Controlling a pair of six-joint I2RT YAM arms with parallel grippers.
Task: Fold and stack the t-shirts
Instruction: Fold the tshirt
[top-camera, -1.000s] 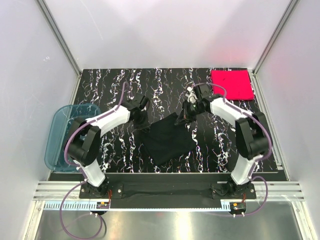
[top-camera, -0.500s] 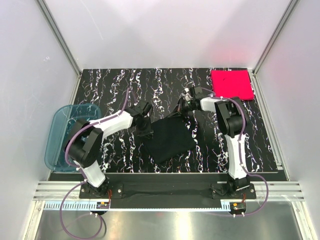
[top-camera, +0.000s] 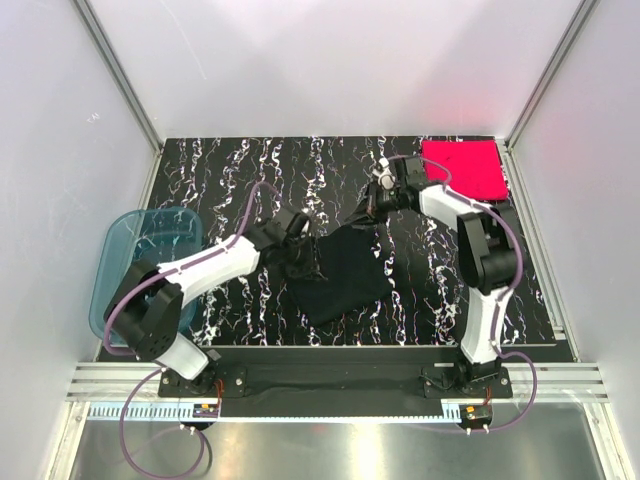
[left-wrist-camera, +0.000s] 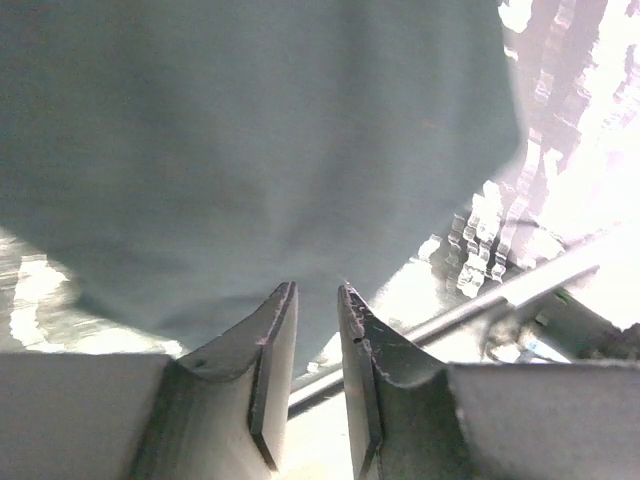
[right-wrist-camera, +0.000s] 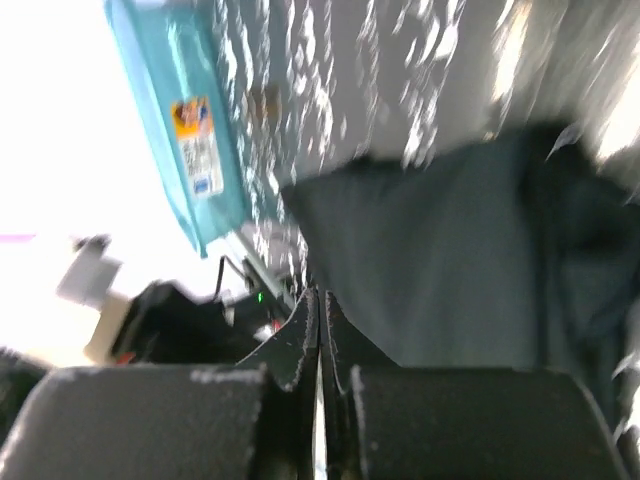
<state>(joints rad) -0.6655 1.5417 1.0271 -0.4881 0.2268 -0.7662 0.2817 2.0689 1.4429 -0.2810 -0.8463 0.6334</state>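
Nearest the arm bases, the black t-shirt (top-camera: 338, 278) lies centre front on the marbled tabletop (top-camera: 230, 170) as a rumpled, roughly four-sided patch, its near corner close to the front edge. The left pincer (top-camera: 298, 258) sits at its left edge. The left wrist view shows its fingers (left-wrist-camera: 272, 335) parted by a narrow gap, hem at their tips, nothing plainly clamped. The shirt's far right corner lies below the right pincer (top-camera: 375, 203), pressed together with no gap visible. The translucent blue tub (top-camera: 140, 262) stands at the left edge; only the right wrist view shows its label (right-wrist-camera: 195, 140). Marbled surface shows open across the far left. The pink-red t-shirt (top-camera: 463, 168), a neat flat square, occupies the far right corner, well apart.
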